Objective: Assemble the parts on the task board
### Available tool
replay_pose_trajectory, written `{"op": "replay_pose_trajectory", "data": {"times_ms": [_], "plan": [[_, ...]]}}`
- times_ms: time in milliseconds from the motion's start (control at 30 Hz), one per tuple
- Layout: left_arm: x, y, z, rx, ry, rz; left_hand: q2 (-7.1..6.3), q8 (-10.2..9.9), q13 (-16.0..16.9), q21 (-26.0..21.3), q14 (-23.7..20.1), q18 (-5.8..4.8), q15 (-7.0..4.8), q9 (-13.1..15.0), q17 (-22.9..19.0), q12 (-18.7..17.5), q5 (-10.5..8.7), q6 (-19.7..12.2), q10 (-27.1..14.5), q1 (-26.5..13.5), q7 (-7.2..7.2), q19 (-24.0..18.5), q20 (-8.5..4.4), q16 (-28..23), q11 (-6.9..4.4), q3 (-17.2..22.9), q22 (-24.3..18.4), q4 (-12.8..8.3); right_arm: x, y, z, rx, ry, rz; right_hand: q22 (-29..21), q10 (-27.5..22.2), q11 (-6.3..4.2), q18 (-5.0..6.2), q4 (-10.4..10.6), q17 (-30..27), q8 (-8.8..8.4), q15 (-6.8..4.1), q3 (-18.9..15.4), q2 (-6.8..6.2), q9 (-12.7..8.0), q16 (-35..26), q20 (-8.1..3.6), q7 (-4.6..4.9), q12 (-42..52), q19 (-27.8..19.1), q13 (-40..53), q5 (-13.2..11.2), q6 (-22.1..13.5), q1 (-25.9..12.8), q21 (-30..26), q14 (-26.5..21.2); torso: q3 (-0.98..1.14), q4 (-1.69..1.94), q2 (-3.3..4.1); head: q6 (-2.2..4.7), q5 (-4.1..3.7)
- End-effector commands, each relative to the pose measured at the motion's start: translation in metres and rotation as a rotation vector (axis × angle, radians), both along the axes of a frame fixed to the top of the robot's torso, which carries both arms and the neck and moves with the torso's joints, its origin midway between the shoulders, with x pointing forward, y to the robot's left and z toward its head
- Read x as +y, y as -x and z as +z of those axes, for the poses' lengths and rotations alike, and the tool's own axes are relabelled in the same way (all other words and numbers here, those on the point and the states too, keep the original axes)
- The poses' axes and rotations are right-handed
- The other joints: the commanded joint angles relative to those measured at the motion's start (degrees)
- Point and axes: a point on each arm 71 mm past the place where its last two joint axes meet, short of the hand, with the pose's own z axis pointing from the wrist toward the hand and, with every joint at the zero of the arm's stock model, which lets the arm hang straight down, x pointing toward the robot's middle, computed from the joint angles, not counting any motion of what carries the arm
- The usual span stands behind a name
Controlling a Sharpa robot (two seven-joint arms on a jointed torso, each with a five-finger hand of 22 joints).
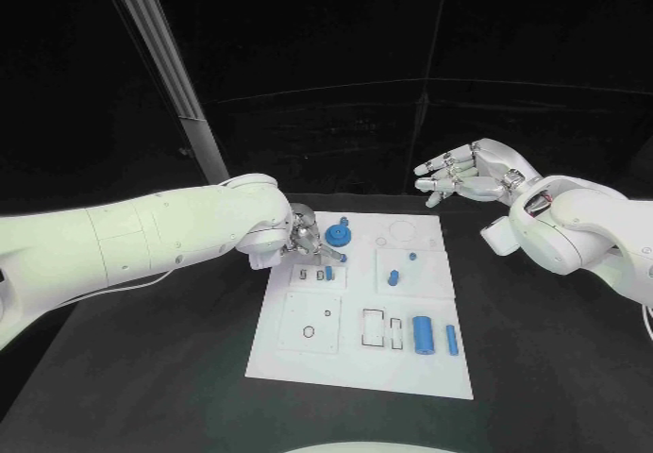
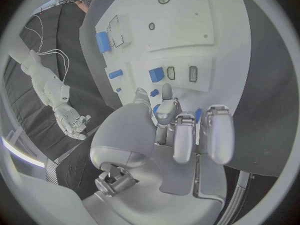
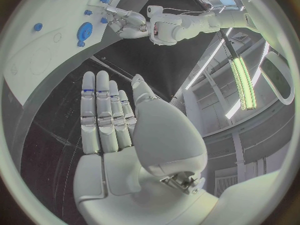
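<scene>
The white task board (image 1: 357, 373) lies in the middle of the table. My left hand (image 1: 305, 241) hovers low over its far left corner, fingers pointing down beside a round blue part (image 1: 338, 233). In the left wrist view, blue shows between and under the fingers (image 2: 165, 97), and I cannot tell whether they hold anything. Near them lie a blue block (image 2: 156, 75) and a blue cylinder (image 2: 102, 41). Further blue parts (image 1: 393, 277) and a cylinder (image 1: 424, 330) rest on the board. My right hand (image 1: 462, 175) is raised beyond the far right corner, fingers apart and empty.
Black table (image 1: 150, 377) surrounds the board on all sides. A slanted metal pole (image 1: 184, 90) stands behind my left arm. Empty outlined slots (image 1: 375, 326) mark the near half of the board. The right wrist view shows the round blue part (image 3: 84, 32) and my left hand (image 3: 122, 22).
</scene>
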Motion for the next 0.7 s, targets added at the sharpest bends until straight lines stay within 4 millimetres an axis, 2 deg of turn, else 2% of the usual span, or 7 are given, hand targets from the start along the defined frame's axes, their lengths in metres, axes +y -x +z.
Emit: {"op": "replay_pose_trajectory", "data": {"times_ms": [33,700], "plan": [[0.0,0.001,-0.002,0.025,-0.043,-0.016,-0.02,0.4,0.1,0.2,6.0,-0.46,-0.56,0.1,15.1,0.3,-0.27,-0.3,0.3,-0.3,-0.05,1.5,-0.17,0.2,0.0,-0.5,1.6,0.0,0.002,0.0,0.001,0.0,0.012,0.012,-0.2,0.3,0.16,0.27,0.0,-0.2,-0.39,0.1,-0.5,-0.21,-0.1,-0.5,0.0,-0.05,-0.5,0.4,-0.3,0.3,-0.2,-0.4,-0.6,0.3,-0.04,-0.03,-0.01,-0.21,0.13],[-0.012,0.002,-0.005,0.051,-0.071,-0.047,0.21,1.3,0.5,0.5,6.0,-0.59,-0.63,1.2,15.1,0.5,-0.25,-1.0,0.4,1.2,-0.12,1.8,-0.25,0.2,-0.07,-0.4,2.3,-0.5,0.004,-0.002,0.001,-0.005,0.014,0.011,-0.9,-0.2,0.42,0.25,0.0,-0.7,-0.36,0.38,-0.8,-0.08,-0.1,-1.6,0.25,0.16,-0.8,0.4,-1.1,0.5,-0.5,-0.5,-1.6,0.1,0.01,0.03,0.01,-0.76,0.09]]}}
